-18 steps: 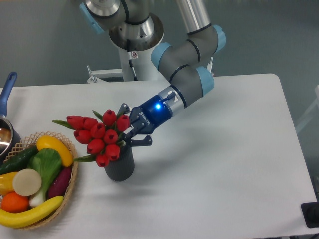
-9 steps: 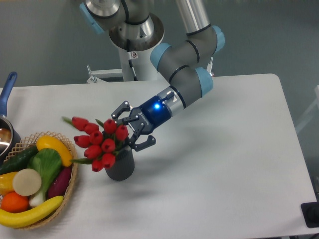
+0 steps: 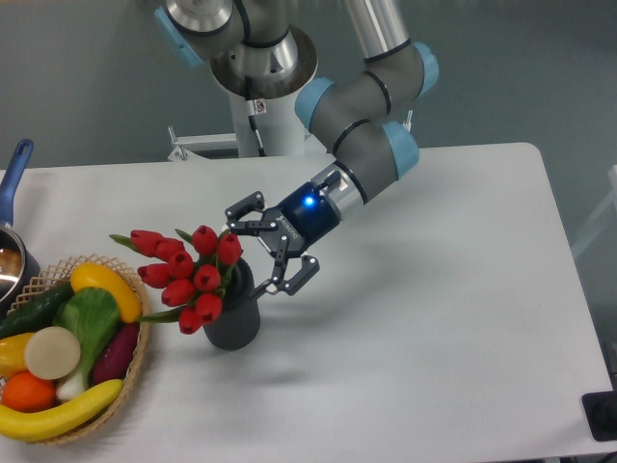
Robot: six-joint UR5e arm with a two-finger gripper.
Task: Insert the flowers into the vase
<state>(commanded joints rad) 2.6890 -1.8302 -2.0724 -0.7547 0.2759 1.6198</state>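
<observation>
You have a white worktop (image 3: 434, 318) filling most of the frame, with the arm (image 3: 362, 116) reaching down from the top centre toward the middle left. At the lower left sits a woven basket (image 3: 143, 333) holding a banana (image 3: 58, 413), a yellow pepper (image 3: 104, 287), a leafy green vegetable (image 3: 89, 323), a cucumber (image 3: 34, 309), a purple piece (image 3: 118, 353), an orange (image 3: 29, 390) and a pale round slice (image 3: 51, 352). At the far left edge you can see part of a pot (image 3: 12, 265) with a blue handle.

The vase (image 3: 231, 323) stands upright on the worktop at lower centre-left, just beside the basket's right rim, apart from it. The flowers (image 3: 188, 275) sit with their stems down in the vase mouth; the red buds lean out to the left and upward over the rim, with one green leaf pointing toward the upper left and another toward the basket.

Your gripper (image 3: 272, 253) is just right of the vase's rim, its blue light lit, and its fingers (image 3: 289, 282) are spread wide apart with nothing between them. The upper finger lies close beside the rightmost buds; whether it touches them you cannot tell from this view. The lower finger hangs next to the vase's upper right edge.
</observation>
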